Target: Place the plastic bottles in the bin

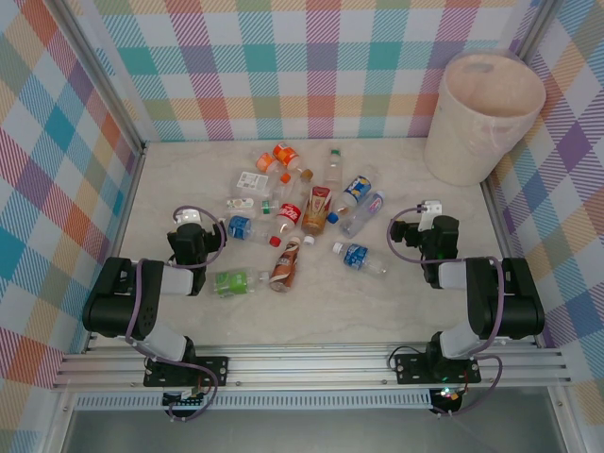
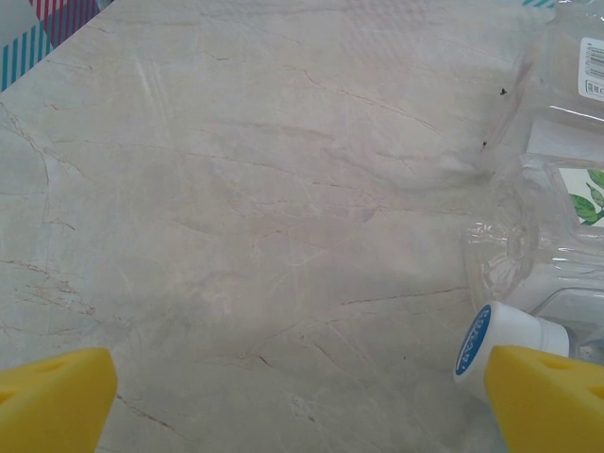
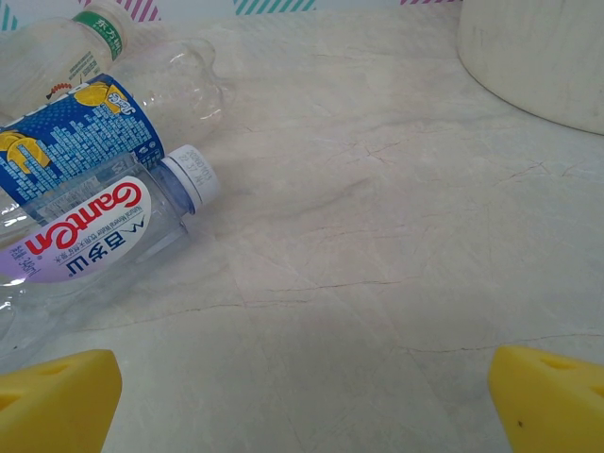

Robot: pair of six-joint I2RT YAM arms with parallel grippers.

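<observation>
top external worries me: left pincer [image 2: 302,406] and right pincer [image 3: 302,406] are spread empty, and a nudge could roll the plastic bottles [image 1: 293,215] apart.

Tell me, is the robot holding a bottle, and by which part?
Nothing is held. The left end effector and right end effector are both open and empty, near the bottles.

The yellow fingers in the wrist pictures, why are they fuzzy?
Left wrist view: the left gripper's fingers sit near the lens, out of focus; the table looks sharp. Right wrist view: the right gripper's fingers blur too; the Ganten bottle label reads clearly.
</observation>
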